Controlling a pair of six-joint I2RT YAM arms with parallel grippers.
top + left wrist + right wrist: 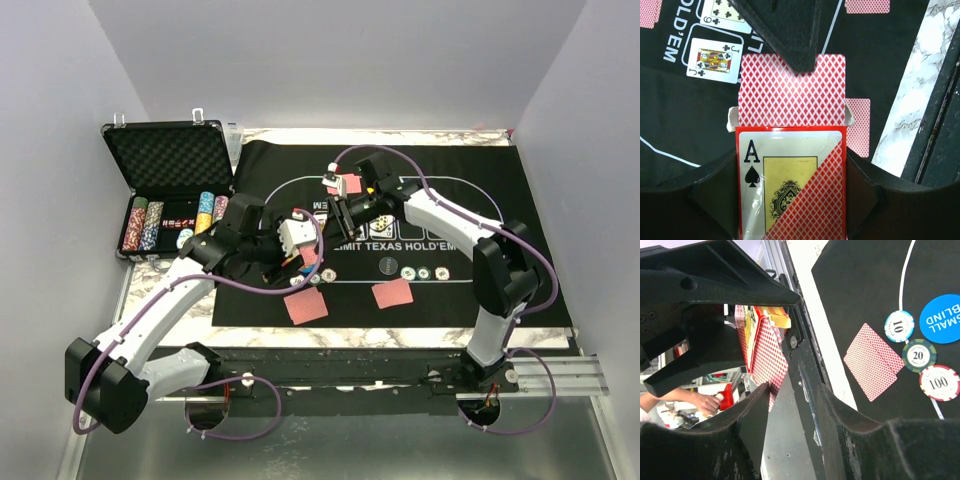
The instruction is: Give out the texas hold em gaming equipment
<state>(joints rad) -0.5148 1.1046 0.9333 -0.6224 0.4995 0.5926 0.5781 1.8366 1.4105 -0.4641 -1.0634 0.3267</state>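
The card box (790,185) fills the lower middle of the left wrist view, printed with a large "A" over a black spade and a red diamond pattern. The left gripper (790,197) is closed on it, one finger against each long side. One red-backed playing card (790,95) sticks halfway out of the box's open top. A black finger of the right gripper (792,410) overlaps the card's upper edge, though I cannot tell whether those fingers have the card pinched or only stand around it. In the overhead view this meeting sits just left of centre, above the mat (500,200), whose white print reads "LIMIT TEXAS HOLD'EM". Two cards lie face up at the upper left of the left wrist view: the jack of clubs (715,59) and, above it, the nine of clubs (722,12). The overhead view shows three spots of face-down cards (306,306) on the mat. At the right of the right wrist view lie three chips (899,326) marked 10, 20 and 100, beside a blue disc (942,320) reading "SMALL BLIND". An open case (170,160) at the overhead view's upper left holds rows of further chips.
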